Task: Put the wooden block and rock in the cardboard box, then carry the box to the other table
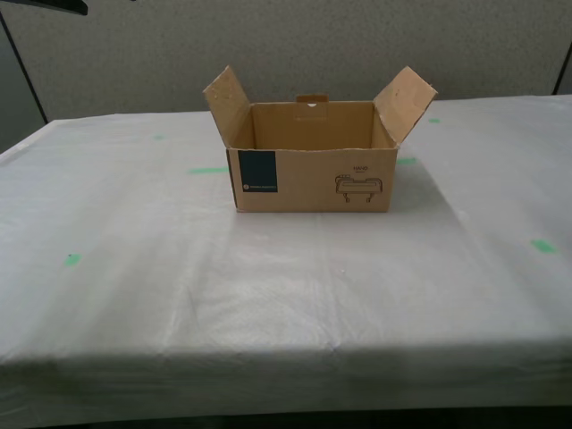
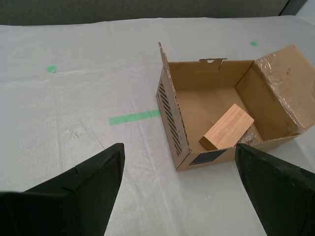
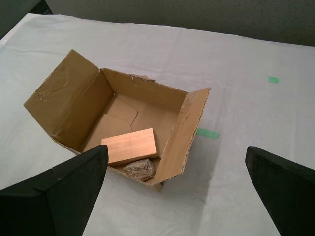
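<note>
Count: one cardboard box (image 1: 313, 179), one wooden block (image 3: 129, 146), one rock (image 3: 140, 169), both inside.
Table: white-clothed table (image 1: 268, 286).
Jaws: my first gripper (image 3: 177, 189) and my second gripper (image 2: 179, 184) wide, empty; box beyond the tips.

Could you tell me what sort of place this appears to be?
Probably an office or lab test area: a grey fabric partition wall stands behind a table in wrinkled white cloth marked with green tape pieces, carrying one brown corrugated cardboard box.

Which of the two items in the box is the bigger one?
The wooden block: pale, straight-edged, with visible grain. The rock beside it is smaller, grey-brown and rough. Both lie inside the box.
</note>
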Robot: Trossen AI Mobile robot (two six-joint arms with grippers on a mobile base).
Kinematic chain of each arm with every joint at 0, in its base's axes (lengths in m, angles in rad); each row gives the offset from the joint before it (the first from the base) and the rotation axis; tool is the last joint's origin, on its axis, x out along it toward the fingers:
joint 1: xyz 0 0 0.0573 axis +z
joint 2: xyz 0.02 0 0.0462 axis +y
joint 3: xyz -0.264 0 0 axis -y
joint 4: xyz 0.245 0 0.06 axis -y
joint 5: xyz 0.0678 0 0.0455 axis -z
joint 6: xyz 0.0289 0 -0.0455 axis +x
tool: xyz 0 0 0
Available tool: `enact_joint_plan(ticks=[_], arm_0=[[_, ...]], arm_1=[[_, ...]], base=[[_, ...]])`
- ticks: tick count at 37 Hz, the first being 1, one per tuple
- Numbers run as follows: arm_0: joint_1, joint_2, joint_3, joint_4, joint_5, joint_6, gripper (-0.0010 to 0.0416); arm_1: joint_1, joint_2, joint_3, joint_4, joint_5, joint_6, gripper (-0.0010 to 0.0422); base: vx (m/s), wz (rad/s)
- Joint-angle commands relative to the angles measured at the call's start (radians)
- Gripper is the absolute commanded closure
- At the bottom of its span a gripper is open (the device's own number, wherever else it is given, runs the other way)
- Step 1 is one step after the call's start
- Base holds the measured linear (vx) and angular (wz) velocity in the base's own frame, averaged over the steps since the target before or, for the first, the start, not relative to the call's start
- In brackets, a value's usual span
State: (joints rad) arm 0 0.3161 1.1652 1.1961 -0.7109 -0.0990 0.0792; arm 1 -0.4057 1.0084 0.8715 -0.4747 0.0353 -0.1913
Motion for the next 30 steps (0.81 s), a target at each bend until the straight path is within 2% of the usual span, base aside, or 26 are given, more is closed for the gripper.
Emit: enact_joint_plan(ticks=[1,30], arm_0=[[0.000,0.000,0.001,0.000,0.004,-0.001,0.0016],[0.000,0.000,0.001,0.000,0.004,-0.001,0.0016]], arm_1=[[0.000,0.000,0.000,0.003,-0.002,0.002,0.0108],[0.000,0.000,0.000,0.003,-0.002,0.001,0.0108]], base=[[0.000,0.000],[0.000,0.000]])
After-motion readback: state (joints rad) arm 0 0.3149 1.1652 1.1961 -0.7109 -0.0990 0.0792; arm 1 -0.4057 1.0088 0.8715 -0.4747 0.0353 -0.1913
